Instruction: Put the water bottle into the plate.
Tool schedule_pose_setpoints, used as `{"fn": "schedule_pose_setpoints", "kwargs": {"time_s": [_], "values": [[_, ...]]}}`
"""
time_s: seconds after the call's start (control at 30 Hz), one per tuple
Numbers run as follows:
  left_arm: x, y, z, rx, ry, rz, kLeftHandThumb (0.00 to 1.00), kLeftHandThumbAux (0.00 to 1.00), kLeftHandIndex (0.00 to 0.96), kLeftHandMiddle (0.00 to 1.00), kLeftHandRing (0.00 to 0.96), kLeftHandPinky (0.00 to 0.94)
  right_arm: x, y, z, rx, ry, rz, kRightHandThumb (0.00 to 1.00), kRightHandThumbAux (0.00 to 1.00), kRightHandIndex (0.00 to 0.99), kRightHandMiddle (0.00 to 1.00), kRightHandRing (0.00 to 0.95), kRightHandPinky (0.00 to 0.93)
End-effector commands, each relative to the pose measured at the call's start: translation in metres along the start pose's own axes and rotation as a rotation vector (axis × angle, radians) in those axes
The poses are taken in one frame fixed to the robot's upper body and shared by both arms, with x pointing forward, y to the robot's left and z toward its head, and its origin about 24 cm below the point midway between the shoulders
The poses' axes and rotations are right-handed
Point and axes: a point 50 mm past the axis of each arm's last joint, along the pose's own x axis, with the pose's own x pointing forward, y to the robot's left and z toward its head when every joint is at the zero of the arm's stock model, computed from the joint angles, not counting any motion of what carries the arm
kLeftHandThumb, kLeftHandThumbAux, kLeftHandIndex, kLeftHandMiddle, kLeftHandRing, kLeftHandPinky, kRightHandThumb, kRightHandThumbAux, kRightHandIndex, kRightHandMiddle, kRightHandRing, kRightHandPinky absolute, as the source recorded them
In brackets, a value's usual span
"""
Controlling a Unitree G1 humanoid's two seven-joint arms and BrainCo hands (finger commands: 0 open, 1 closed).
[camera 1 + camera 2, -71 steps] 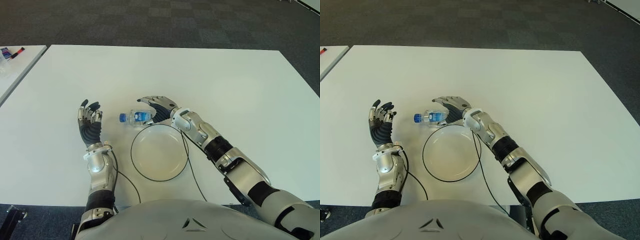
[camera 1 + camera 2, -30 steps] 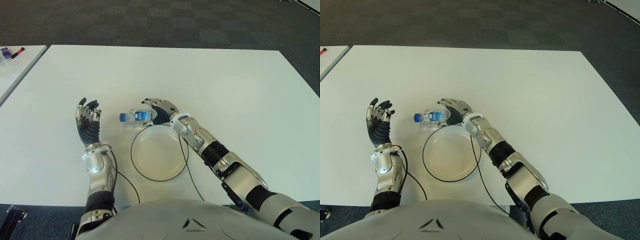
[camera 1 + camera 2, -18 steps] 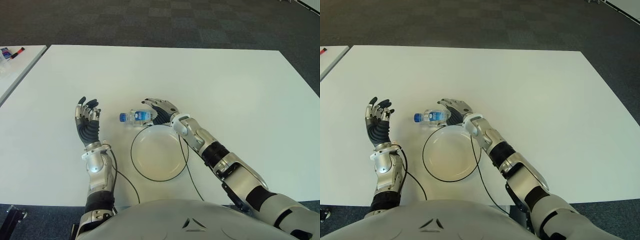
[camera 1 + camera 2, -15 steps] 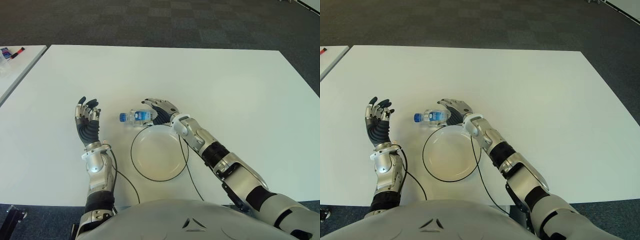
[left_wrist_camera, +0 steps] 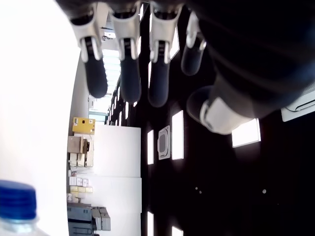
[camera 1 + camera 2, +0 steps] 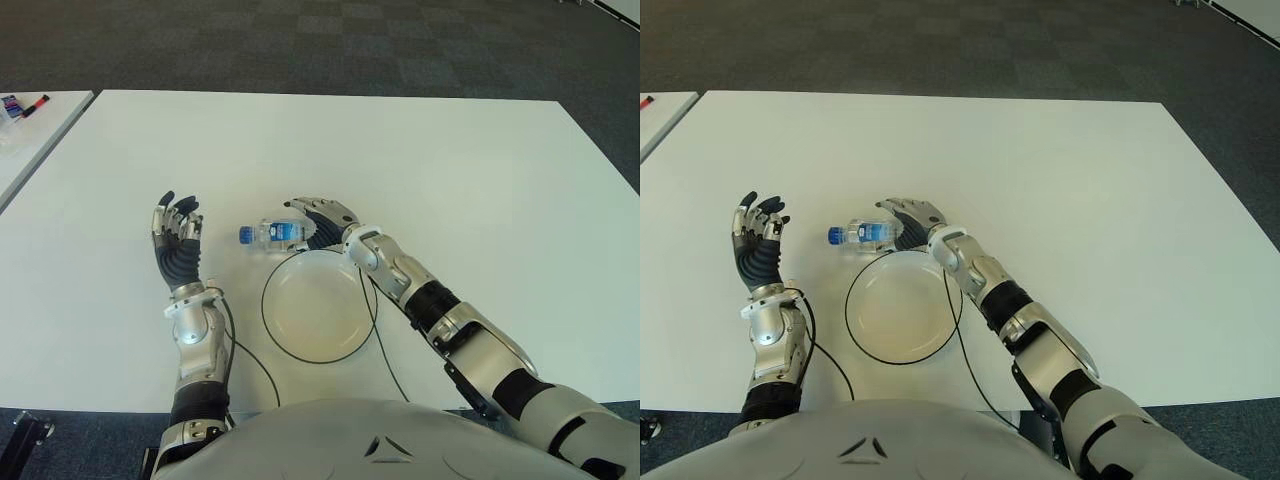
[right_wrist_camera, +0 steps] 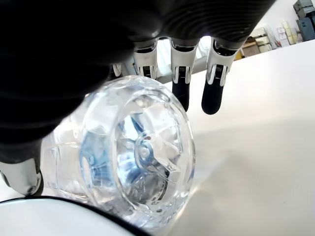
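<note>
Reaching over the far rim of the plate, my right hand cups the bottle, which lies on its side on the table under my loosely curved fingers, not clamped. My left hand is raised beside the cap end, fingers relaxed, empty.

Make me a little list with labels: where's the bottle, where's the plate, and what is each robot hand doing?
bottle: water bottle lies on its side on the white table, just beyond the plate's far rim, blue cap toward the robot's left
plate: white plate with a dark rim, nothing in it
right hand: right hand arched over the bottle's base end, fingers spread, no grasp yet
left hand: left hand raised, open, left of the bottle
</note>
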Motion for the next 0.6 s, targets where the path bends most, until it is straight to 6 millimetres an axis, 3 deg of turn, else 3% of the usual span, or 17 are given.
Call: {"fn": "schedule_pose_setpoints", "kwargs": {"time_s": [0.03, 0.37, 0.6], "values": [[-0.0028, -0.0020, -0.0013, -0.002, 0.011, -0.002, 0.562, 0.638, 0.180, 0.300, 0.293, 0.321, 0.0043, 0.0038, -0.0023, -0.046, 0.012, 0.064, 0.221, 0.549, 0.035, 0.115, 0.149, 0.222], [-0.0017, -0.0051, 0.0027, -0.009, -0.010, -0.002, 0.576, 0.648, 0.183, 0.306, 0.298, 0.330, 0.0089, 0.0055, -0.0005, -0.159, -0.034, 0.125, 0.248, 0.541, 0.058, 0.198, 0.267, 0.364], [-0.0005, -0.0061, 0.0040, -0.004, -0.021, -0.006, 0.560, 0.646, 0.184, 0.312, 0.307, 0.344, 0.0103, 0.0061, -0.0005, -0.187, -0.050, 0.135, 0.258, 0.535, 0.063, 0.229, 0.306, 0.393]]}}
